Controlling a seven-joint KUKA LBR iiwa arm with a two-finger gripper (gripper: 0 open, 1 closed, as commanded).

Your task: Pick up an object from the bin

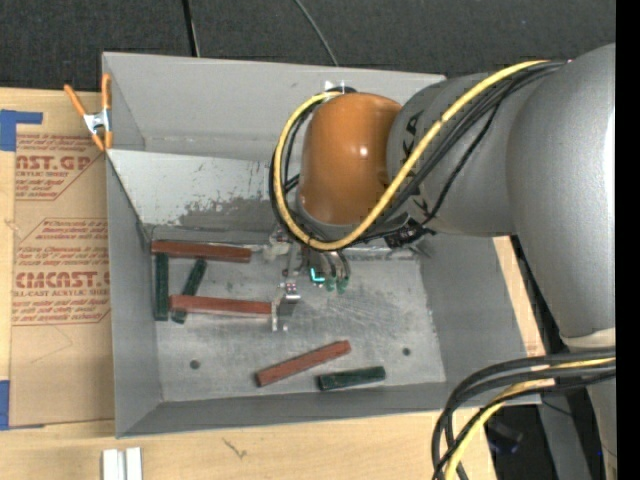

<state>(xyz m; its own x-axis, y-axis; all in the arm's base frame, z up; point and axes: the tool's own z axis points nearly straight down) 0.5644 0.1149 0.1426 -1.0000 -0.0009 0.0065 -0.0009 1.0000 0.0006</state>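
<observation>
My gripper hangs below the orange wrist cover over the middle of the bin floor, and its fingers look open with nothing between them. One fingertip stands at the right end of a red-brown stick lying flat. The other fingertip is by the right end of a second red-brown stick near the back wall. A third red-brown stick lies slanted towards the front, with a dark green stick just beside it.
Two more dark green sticks lie at the left of the bin: one upright along the left wall, one slanted between the red-brown sticks. The arm and its cables cover the bin's back right.
</observation>
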